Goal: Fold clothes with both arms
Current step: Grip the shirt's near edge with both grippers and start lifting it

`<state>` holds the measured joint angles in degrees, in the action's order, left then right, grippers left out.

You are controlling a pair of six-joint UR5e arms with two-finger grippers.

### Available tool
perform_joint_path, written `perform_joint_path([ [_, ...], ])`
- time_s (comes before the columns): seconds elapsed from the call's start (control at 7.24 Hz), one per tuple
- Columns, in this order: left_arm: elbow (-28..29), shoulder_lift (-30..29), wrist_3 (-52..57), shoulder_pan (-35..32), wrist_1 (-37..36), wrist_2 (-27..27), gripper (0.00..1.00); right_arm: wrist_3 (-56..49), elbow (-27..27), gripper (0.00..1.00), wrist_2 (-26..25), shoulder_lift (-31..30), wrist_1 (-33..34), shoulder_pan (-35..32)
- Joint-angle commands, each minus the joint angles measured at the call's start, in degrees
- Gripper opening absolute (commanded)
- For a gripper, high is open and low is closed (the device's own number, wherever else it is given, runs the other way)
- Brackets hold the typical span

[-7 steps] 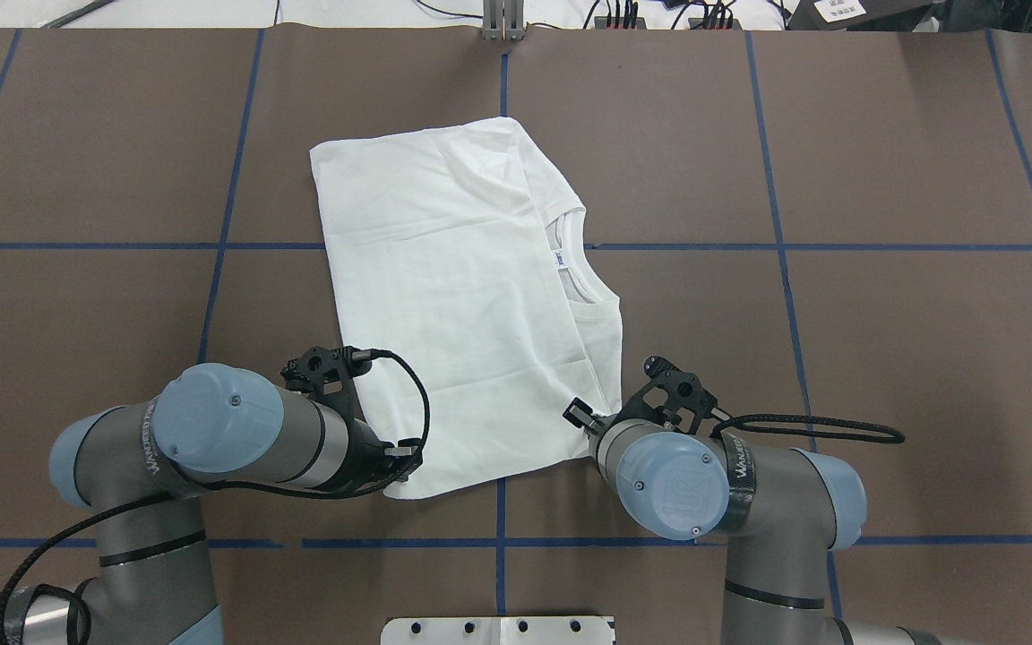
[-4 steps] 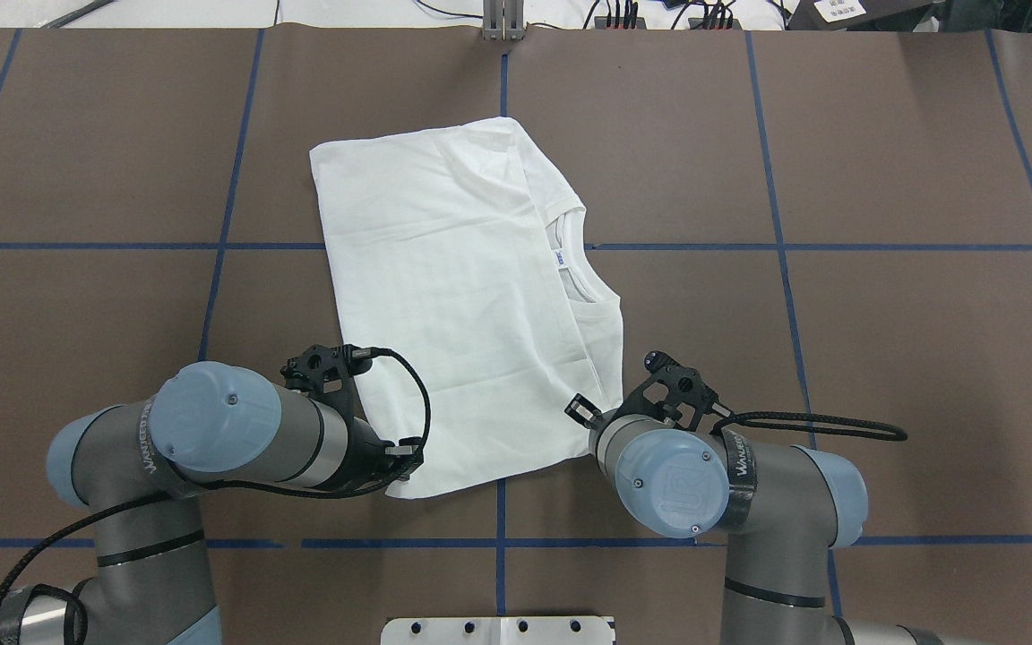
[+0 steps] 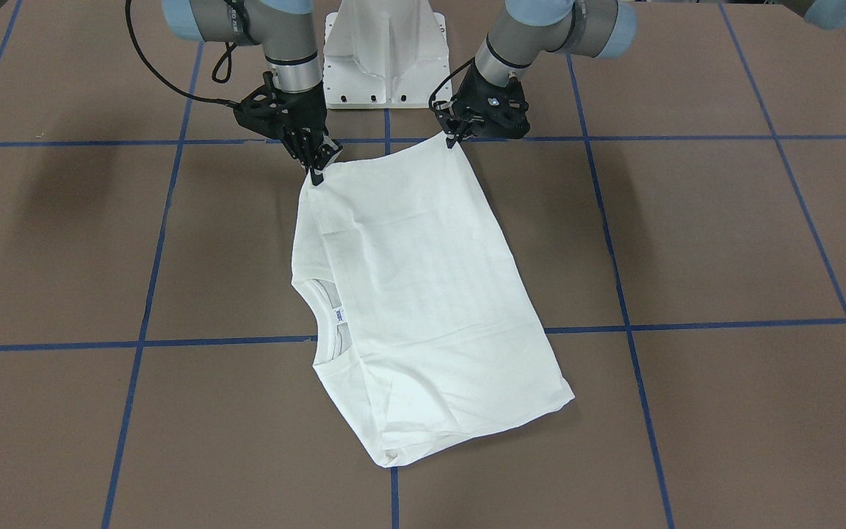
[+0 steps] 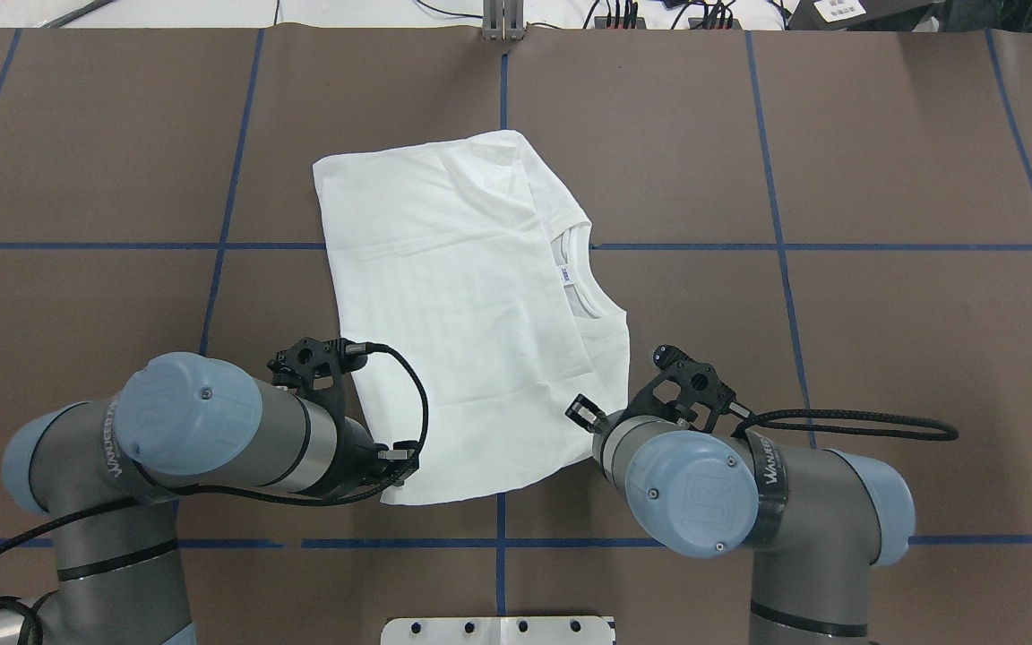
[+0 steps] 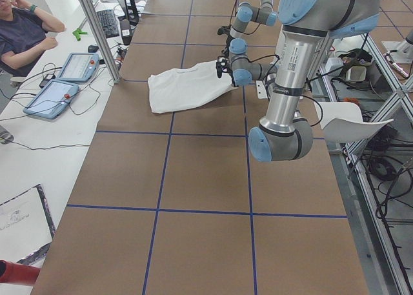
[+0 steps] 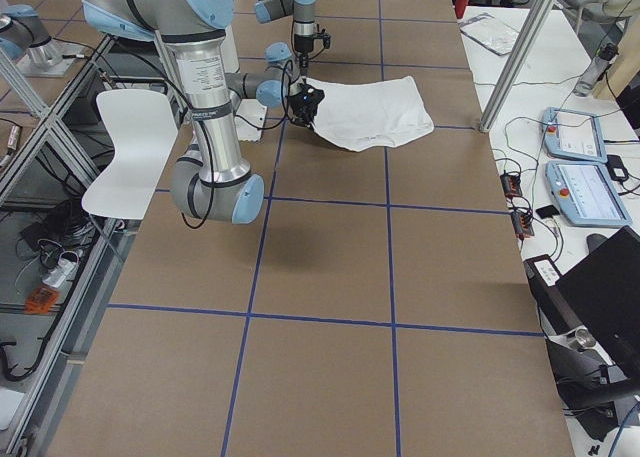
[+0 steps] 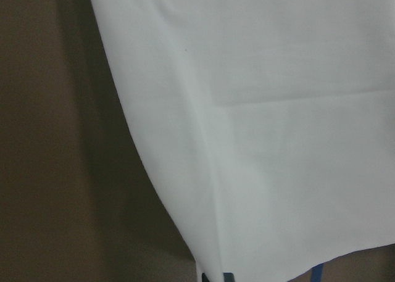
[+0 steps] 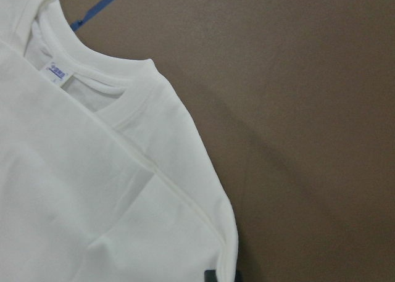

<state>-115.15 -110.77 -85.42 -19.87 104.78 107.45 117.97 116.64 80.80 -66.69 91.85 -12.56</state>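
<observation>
Pairs a left arm and right arm of silver-grey tube, capped at every joint by light blue discs dotted with small screws. Bears white lettering on black bands, trails braided black cables, ends in a black left gripper and right gripper.

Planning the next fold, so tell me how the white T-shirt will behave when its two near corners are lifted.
Probably floppy: the T-shirt drapes from the corners pinched by the left gripper and right gripper. Likely light, since thin fingertip pinches hold it. Its folded layers may slide apart; only the grippers pin them.
</observation>
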Motion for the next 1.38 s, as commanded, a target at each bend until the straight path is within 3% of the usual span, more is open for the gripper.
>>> perform_joint_path([
  [0.0,-4.6,-0.1,3.7,-0.5,-5.5,0.5,0.00,0.2,10.0,0.00,-0.3,-0.1,10.0,3.7],
  [0.55,-15.7,-0.9,6.0,-1.5,-17.8,4.4,0.00,0.2,20.7,0.00,-0.2,4.5,25.4,7.5],
  [0.83,-13.3,-3.4,7.0,-3.1,-19.6,4.2,0.00,-0.9,19.0,0.00,-0.4,5.3,25.3,7.2],
  [1.1,-7.7,-6.5,13.8,-8.9,-19.3,3.4,0.00,-8.3,13.5,0.00,-0.8,8.0,23.4,1.3],
  [1.24,-4.3,-8.1,15.8,-11.5,-19.1,3.4,0.00,-10.4,10.6,0.00,-0.6,8.2,19.3,-2.1],
])
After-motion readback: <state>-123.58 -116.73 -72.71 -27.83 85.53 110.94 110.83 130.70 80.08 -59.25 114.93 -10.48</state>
